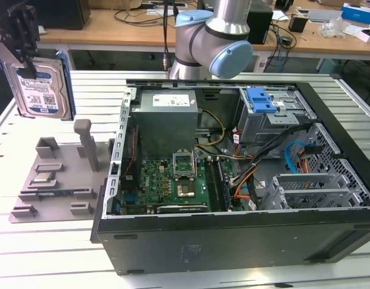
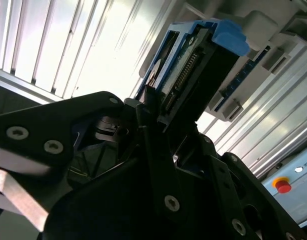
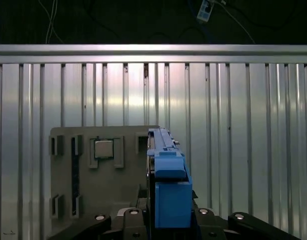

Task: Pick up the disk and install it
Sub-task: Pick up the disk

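1. In the exterior view the end effector [image 1: 27, 60] is at ten o'clock, clamped narrow on the upper end of the disk [image 1: 43, 87].
2. The disk hangs upright in the air. Its blue-and-white label faces the camera and a blue rail runs down its edge.
3. At six o'clock from the disk, a grey moulded holder [image 1: 64, 174] lies flat on the ribbed white table [image 1: 52, 253]. The disk is clear of the holder and does not touch it.
4. The holder has a square processor chip [image 1: 45, 177] in one pocket. An upright post [image 1: 85, 141] stands at its one o'clock corner.
5. An open computer case [image 1: 233, 241] lies on its side just beside the holder, at three o'clock from it.
6. Inside the case:
   - a grey power supply [image 1: 167, 117] at eleven o'clock
   - a green motherboard [image 1: 173, 180] at seven o'clock
   - a blue latch [image 1: 260, 99] on the drive cage [image 1: 275, 123] at one o'clock
7. The arm [image 1: 215, 36] rises behind the case at twelve o'clock.
8. In the second wrist view the end effector [image 2: 166, 112] grips the disk [image 2: 193, 65], whose connector edge and blue rail show.
9. In the first wrist view the disk [image 3: 166, 165] is seen edge-on in the end effector [image 3: 168, 222]. It hangs over the holder [image 3: 128, 175], near the chip [image 3: 103, 149].
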`<state>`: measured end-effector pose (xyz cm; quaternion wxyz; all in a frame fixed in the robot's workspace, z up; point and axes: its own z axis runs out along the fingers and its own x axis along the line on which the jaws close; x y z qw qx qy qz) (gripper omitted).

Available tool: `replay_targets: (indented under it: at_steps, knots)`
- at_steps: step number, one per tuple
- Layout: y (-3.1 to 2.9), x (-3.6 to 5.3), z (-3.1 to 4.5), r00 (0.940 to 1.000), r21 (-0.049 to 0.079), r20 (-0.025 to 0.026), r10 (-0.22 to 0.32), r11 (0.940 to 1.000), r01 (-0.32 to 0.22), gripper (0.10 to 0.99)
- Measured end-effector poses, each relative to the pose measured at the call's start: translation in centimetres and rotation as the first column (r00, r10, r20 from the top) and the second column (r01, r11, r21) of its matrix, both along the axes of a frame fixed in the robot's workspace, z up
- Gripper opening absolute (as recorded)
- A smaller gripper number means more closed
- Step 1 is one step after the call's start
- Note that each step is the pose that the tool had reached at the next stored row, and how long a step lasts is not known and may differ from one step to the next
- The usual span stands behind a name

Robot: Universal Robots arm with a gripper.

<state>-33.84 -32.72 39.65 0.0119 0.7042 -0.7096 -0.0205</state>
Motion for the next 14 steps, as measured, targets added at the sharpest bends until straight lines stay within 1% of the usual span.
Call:
replay_targets:
  at_steps: [6, 11, 14]
  knots:
    - [0.58, 0.0, 1.11, 1.0, 0.0, 0.0001, 0.0, 1.0, 0.0, 0.365]
    - [0.66, 0.01, 1.9, 1.0, 0.0, 0.0, 0.0, 1.0, 0.0, 0.365]
    - [0.7, 0.01, 2.85, 1.0, 0.0, 0.0, 0.0, 1.0, 0.0, 0.365]
